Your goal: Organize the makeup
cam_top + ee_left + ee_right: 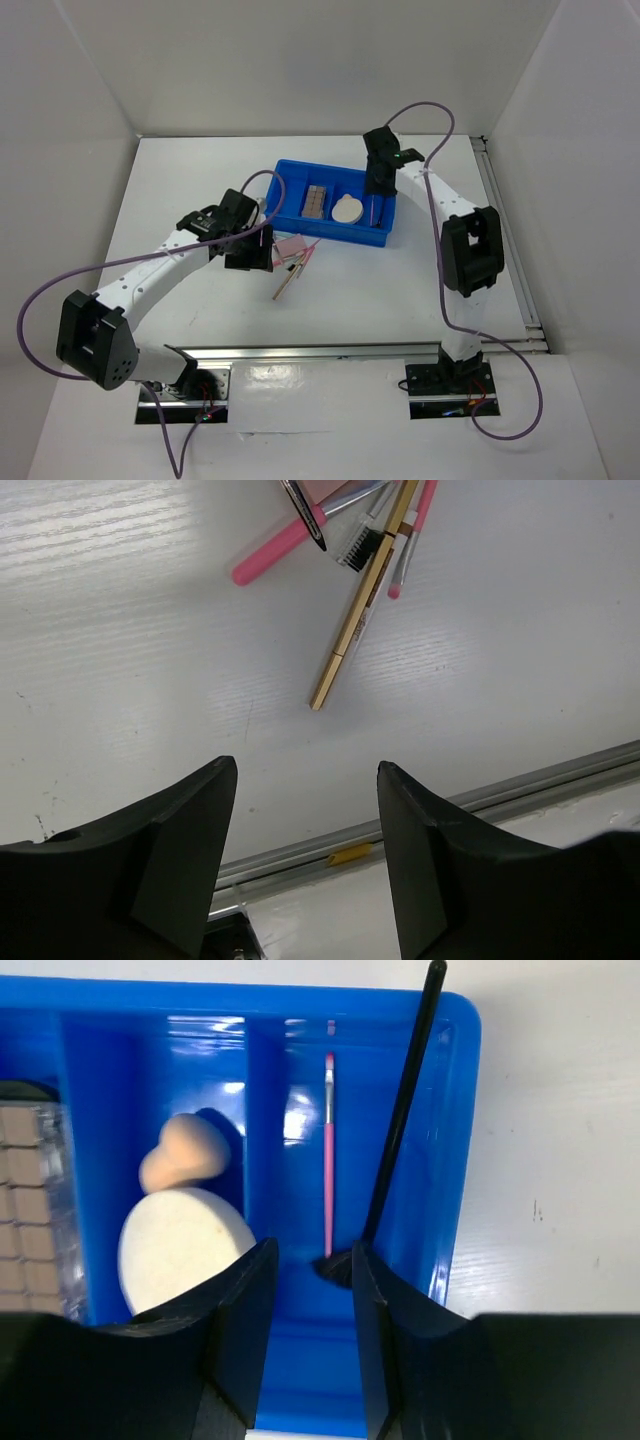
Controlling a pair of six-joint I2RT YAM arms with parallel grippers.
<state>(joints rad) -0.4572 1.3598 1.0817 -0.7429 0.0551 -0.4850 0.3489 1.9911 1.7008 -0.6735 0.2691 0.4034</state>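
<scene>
Because the white table bears the blue tray over toward the right arm, the loose pile outside it falls to the left arm, which is the nearer one. The left gripper hangs low over bare table, jaws wide and nothing between them. The right gripper stands over the tray's right-hand compartment, jaws narrow but parted. The bushy end of the black brush sits between them with blue showing beside it, so it does not look pinched. A brown-pink palette, a grid of matte squares, lies left of the cream puff, which is round, flat and soft-looking. The peach sponge, a smooth gourd shape, touches the puff's far edge. The pink pad, thin and square, lies on the table just beside the left gripper. The brush's slim glossy handle reaches past the tray's rim, beside a thin pink stick lying flat. Ahead of the left fingers lies the gold pencil, hard and straight, its long axis running away from them and slanting right. The jaws' closing line therefore crosses it, and I judge the move needs a forward reach, little wrist turn. A fat pink stick and a comb-tipped wand crowd its far end.
</scene>
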